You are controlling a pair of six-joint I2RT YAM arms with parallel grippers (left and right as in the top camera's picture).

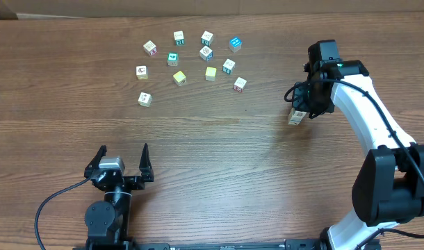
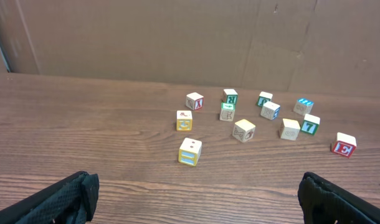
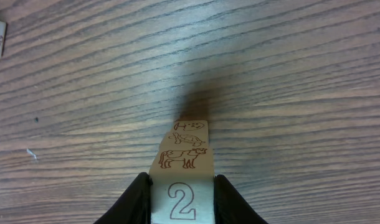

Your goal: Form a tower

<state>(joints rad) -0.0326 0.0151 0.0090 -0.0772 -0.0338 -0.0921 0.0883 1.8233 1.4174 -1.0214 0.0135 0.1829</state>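
While the right claw [image 3: 182, 200] clamps the tower [image 3: 185, 152] at three o'clock, loose cubes [image 1: 206, 53] lie at twelve. Left claw [image 1: 123, 157] stands apart.

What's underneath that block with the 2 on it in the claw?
A narrow tower of pale wooden picture cubes, turtle drawing uppermost, below the pale 2 cube in the right gripper. Their top faces are covered.
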